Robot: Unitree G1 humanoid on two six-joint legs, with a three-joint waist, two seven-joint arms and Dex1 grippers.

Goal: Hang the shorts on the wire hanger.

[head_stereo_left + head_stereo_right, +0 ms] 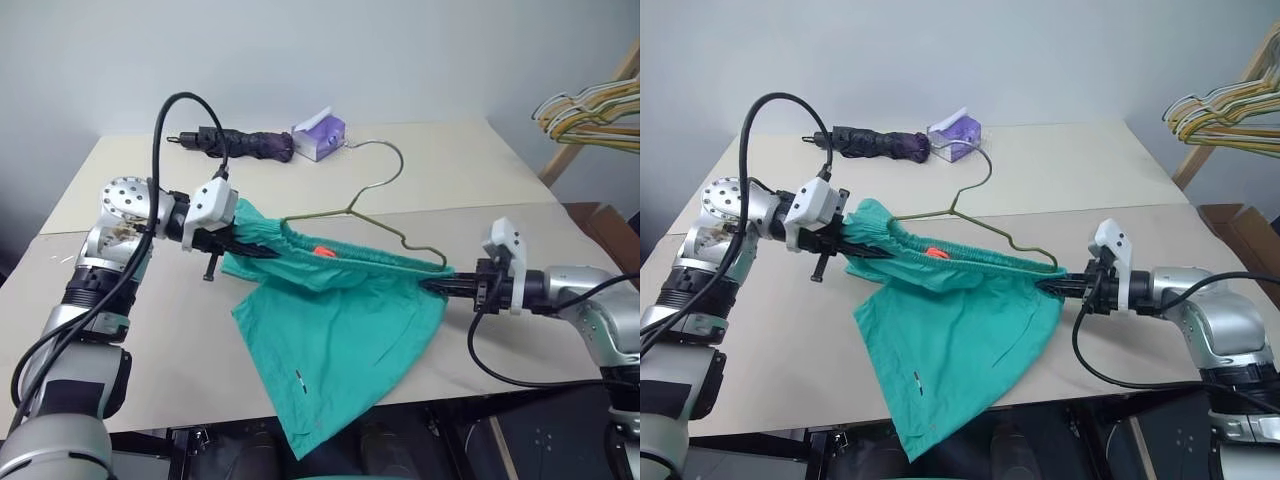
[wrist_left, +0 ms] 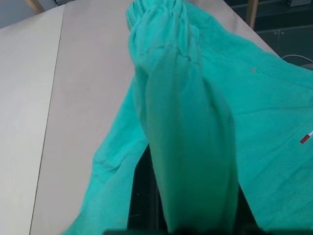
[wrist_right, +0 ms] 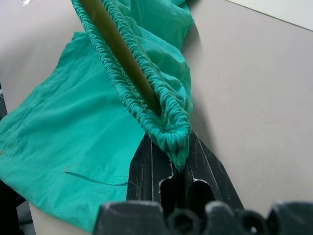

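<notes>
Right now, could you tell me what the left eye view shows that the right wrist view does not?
Left eye view alone: the wire hanger's hook and shoulders, the folded umbrella, the tissue box, the rack hangers and the left gripper.

Right wrist view alone: the right gripper pinching the waistband end up close.

Both: the shorts, the hanger threaded along the waistband, and the table.

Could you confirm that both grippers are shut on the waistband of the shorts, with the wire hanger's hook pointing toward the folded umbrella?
Not quite: in the left eye view, the wire hanger has its hook pointing toward the purple tissue box, not the umbrella. The left gripper and right gripper are shut on the shorts.
</notes>
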